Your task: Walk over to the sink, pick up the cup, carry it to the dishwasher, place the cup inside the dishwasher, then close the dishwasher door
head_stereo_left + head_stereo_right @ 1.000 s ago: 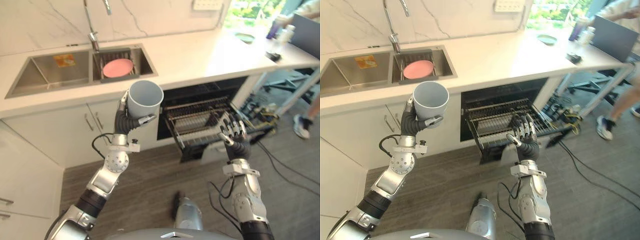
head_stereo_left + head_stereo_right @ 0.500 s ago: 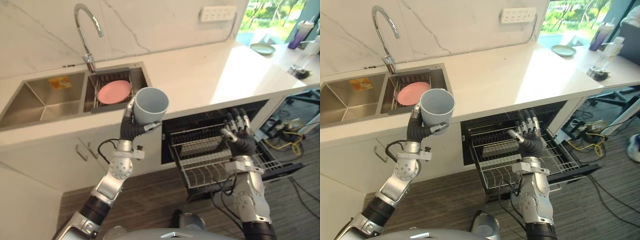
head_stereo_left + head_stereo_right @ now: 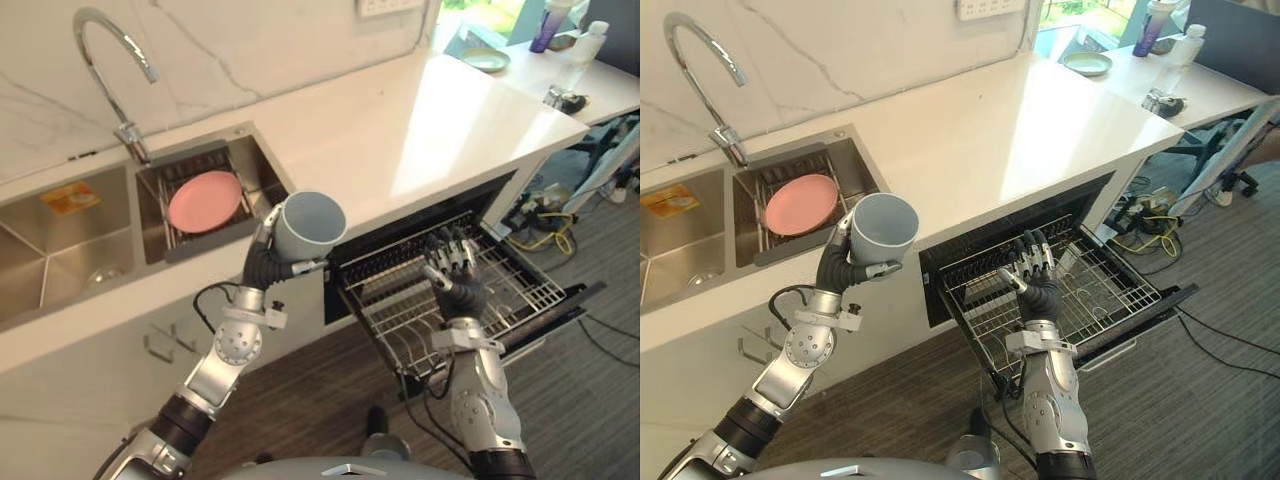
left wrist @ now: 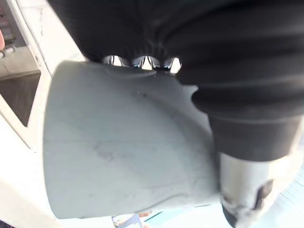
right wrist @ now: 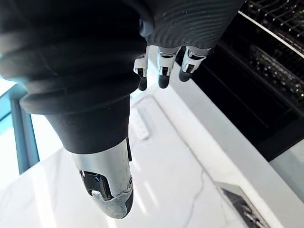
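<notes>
The grey cup (image 3: pixel 311 222) is gripped in the left hand (image 3: pixel 262 262), with fingers and thumb curled round its wall. It is held up in the air in front of the countertop (image 3: pixel 400 130) edge, between the sink (image 3: pixel 50 270) and the open dishwasher (image 3: pixel 400 235). Its mouth is tipped up towards the head camera (nothing can be made out inside it). In the left wrist view the cup's pale side is seen close against the palm, with the thumb (image 4: pixel 242 190) laid against it.

Over on the other side, the right hand (image 3: pixel 453 275) is raised upright above the dishwasher's wire rack (image 3: pixel 520 285), which is drawn out past the cabinet front. Its fingers are kept straight and slightly fanned, and nothing is grasped. In the right wrist view the fingertips (image 5: pixel 164 80) are shown side by side and uncurled, with the dark dishwasher opening beyond them. The dishwasher door (image 3: pixel 575 298) is let down beneath the rack.

In the sink, a pink plate (image 3: pixel 205 200) is laid in a dark drain basket (image 3: pixel 215 245), which is set in the basin nearer the dishwasher, below the curved tap (image 3: pixel 105 45). A small orange patch (image 3: pixel 70 197) is seen in the other basin. At the far end of the countertop a green dish (image 3: pixel 483 60) is set down, well apart from both hands.
</notes>
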Robot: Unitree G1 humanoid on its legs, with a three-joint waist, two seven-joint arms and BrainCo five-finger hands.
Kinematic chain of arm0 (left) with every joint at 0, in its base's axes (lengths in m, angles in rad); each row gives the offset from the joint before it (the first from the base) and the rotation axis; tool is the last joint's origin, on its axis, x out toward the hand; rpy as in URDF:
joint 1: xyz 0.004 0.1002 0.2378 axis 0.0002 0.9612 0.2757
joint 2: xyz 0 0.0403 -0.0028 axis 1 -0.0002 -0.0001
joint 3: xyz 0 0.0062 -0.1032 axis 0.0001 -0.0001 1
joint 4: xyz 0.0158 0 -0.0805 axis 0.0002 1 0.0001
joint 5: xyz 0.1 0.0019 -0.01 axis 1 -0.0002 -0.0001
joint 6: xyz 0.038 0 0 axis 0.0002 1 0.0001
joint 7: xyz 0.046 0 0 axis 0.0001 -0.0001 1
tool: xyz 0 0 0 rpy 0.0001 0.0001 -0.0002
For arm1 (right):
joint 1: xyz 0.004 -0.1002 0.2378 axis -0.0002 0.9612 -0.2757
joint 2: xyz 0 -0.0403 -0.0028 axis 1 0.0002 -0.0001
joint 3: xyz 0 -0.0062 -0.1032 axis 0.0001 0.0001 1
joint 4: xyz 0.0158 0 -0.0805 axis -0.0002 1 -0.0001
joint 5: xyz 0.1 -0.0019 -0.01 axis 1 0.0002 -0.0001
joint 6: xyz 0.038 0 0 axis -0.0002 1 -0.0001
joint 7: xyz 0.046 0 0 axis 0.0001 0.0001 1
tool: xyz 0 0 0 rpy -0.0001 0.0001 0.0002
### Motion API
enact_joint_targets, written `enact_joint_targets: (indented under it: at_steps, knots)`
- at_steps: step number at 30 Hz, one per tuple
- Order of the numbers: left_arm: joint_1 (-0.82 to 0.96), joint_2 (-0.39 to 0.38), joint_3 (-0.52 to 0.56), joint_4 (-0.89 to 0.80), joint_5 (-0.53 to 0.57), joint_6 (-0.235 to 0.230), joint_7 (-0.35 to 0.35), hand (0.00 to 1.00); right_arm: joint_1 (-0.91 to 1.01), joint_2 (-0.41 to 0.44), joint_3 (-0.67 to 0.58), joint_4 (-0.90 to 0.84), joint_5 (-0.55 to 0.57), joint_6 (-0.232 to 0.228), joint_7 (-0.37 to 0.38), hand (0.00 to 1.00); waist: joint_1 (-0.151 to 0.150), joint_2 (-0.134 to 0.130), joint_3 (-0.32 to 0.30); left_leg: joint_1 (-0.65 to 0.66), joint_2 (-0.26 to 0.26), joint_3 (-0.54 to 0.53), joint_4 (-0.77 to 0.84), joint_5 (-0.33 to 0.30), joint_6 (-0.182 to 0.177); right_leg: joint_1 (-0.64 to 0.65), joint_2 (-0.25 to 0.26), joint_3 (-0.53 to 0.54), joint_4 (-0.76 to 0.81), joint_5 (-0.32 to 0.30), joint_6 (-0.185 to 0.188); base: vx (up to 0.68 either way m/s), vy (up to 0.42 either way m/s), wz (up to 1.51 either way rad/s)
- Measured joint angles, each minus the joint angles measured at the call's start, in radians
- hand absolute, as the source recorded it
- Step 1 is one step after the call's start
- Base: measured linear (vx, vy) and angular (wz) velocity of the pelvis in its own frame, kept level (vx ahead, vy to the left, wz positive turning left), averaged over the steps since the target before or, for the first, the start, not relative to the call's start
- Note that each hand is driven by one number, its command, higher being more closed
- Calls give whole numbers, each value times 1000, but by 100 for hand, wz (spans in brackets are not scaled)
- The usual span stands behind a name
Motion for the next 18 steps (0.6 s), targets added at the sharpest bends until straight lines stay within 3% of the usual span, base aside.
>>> enact_joint_targets:
  at_steps: [5,10,12,14,18]
  knots:
    - [-4,-2,-10,-12,-9,1,6,100,10,24,0,-3,-7,15,-2,0,-19,-3,2,13,0,36,7,-19,7,-5,4,1,-19,2,-3,-11,-7,-28]
    - [-45,-40,0,-70,-11,3,102,100,37,24,-12,-72,-9,37,-3,0,-18,-13,6,4,17,77,45,-53,2,-28,12,-15,-15,15,-17,17,0,-25]
    - [-58,-58,21,-69,-7,3,142,100,36,25,-31,-73,-8,37,-2,0,-12,-16,8,-4,26,89,59,-66,3,-61,10,-34,34,-17,-33,-3,4,-24]
    - [-59,-77,56,-68,4,4,190,100,35,24,-46,-73,-6,37,3,0,1,-22,10,-7,48,111,83,-83,-1,-111,-11,-115,159,-63,-82,56,1,-37]
    - [-63,-88,82,-61,25,12,258,100,19,15,-34,-73,0,42,42,0,17,-51,15,2,53,103,88,-102,-9,-144,-20,-179,223,-81,-73,29,-54,-38]
